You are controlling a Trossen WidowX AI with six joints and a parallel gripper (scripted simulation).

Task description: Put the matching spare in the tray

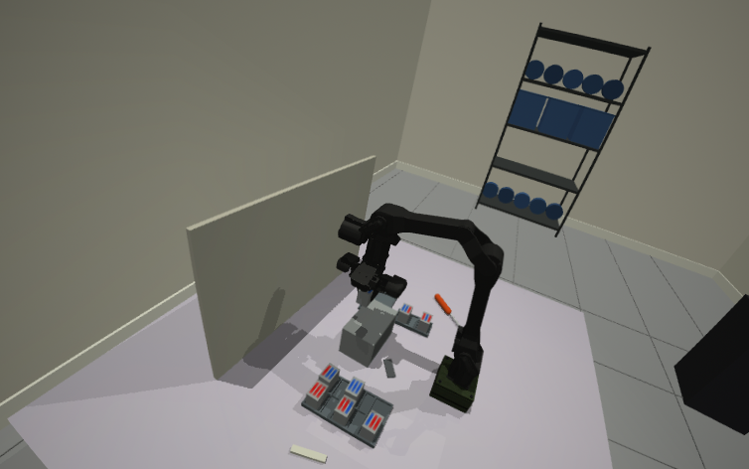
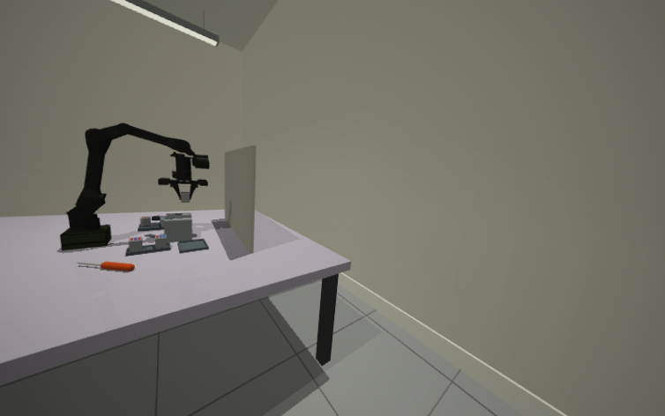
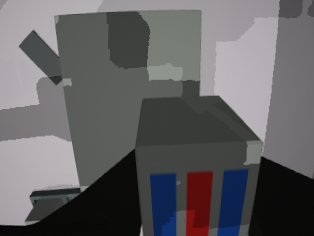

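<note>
My gripper [image 1: 365,294] [image 2: 184,195] [image 3: 184,155] is shut on a grey block [image 2: 184,197] [image 3: 199,125] with blue, red and blue stripes. It holds the block well above the large grey box [image 1: 366,334] [image 2: 177,229] [image 3: 95,110] and the flat tray beside it. The tray [image 1: 388,300] [image 2: 192,245] looks empty in the exterior view. It is partly hidden in the top view and does not show in the wrist view. I cannot tell if the box is the mounted unit; no code shows on its visible sides.
A larger rack [image 1: 369,407] holds several striped blocks. A smaller rack [image 1: 417,331] [image 2: 146,250] holds two. An upright panel [image 1: 276,270] [image 2: 239,196] stands beyond the box. A small dark bar [image 1: 389,368] [image 3: 41,55] and an orange screwdriver [image 1: 442,304] [image 2: 117,266] lie on the table.
</note>
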